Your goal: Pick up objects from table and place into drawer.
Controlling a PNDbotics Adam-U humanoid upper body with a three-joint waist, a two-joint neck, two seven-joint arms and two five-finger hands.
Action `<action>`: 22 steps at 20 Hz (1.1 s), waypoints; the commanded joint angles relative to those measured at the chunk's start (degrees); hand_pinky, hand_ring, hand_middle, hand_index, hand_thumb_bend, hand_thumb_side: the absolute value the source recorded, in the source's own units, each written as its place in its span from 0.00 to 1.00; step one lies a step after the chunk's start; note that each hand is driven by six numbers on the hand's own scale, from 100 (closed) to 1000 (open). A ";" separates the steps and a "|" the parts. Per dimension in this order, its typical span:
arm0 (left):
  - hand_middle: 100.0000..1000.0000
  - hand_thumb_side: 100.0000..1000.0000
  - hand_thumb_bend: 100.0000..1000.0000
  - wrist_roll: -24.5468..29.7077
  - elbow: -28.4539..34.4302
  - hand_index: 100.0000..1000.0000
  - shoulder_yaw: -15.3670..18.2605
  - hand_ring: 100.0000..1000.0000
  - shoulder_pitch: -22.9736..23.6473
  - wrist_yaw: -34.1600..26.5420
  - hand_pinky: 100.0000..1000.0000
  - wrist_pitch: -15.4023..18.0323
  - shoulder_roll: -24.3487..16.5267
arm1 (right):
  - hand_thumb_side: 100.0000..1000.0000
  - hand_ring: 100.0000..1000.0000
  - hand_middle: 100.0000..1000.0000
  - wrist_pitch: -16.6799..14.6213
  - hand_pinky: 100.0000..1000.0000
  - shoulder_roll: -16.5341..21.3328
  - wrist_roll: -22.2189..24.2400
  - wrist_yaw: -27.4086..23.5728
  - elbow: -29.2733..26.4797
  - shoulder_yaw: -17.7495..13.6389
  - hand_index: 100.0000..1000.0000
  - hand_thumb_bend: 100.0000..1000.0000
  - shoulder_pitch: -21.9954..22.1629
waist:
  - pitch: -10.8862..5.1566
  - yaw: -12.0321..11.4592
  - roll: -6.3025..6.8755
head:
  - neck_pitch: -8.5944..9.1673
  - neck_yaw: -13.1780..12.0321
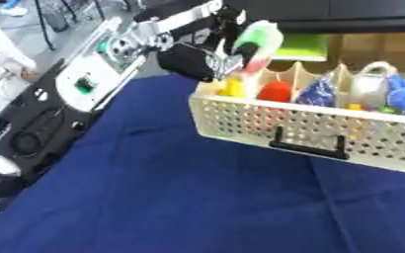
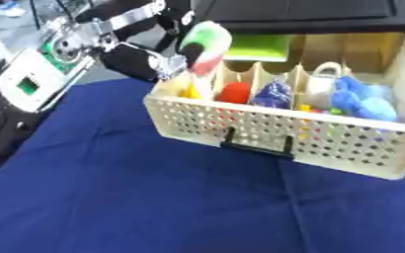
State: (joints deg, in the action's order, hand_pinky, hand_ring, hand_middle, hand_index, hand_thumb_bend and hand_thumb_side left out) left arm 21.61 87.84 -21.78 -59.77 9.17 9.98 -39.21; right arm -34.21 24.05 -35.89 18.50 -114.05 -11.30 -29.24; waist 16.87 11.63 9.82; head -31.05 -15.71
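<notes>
Drawer [image 2: 275,131], a perforated cream bin already crowded with coloured items, has the left hand [image 2: 145,62] above its left compartment, fingers curled round a green, white and red object [image 2: 204,47], poised for release.

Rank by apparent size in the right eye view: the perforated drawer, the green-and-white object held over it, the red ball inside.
1. Perforated drawer, by far the largest.
2. Green-and-white object, held by the left robot hand.
3. Red ball, smallest, partly hidden by the drawer's front wall.
</notes>
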 commanded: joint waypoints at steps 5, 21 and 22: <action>0.32 0.44 0.00 -2.88 -2.60 0.51 1.21 0.42 -1.25 2.13 0.16 2.25 -0.20 | 0.59 0.55 0.65 -0.92 0.55 0.80 -0.69 -0.24 -0.54 -0.02 0.70 0.00 -0.93 | -0.56 0.16 -0.37 | 1.35 -0.46; 0.73 0.75 0.00 0.81 -1.59 0.94 1.48 0.75 -0.56 1.60 0.46 4.88 -0.54 | 0.60 0.55 0.65 -0.64 0.55 0.43 -0.79 -0.14 -0.54 -0.03 0.70 0.00 -0.73 | -0.60 0.08 -0.51 | 1.29 -0.23; 0.73 0.74 0.00 0.59 -1.49 0.94 1.58 0.75 -0.52 1.63 0.46 4.74 -0.52 | 0.60 0.55 0.65 -0.62 0.55 0.41 -0.78 -0.15 -0.54 -0.02 0.70 0.00 -0.72 | -0.60 0.08 -0.52 | 1.30 -0.25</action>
State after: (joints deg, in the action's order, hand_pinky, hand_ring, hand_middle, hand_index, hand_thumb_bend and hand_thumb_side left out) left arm 22.23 85.35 -21.46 -59.51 11.05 14.77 -38.49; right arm -34.20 23.93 -35.84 18.50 -114.05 -11.29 -29.26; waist 17.29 11.76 9.95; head -30.15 -15.92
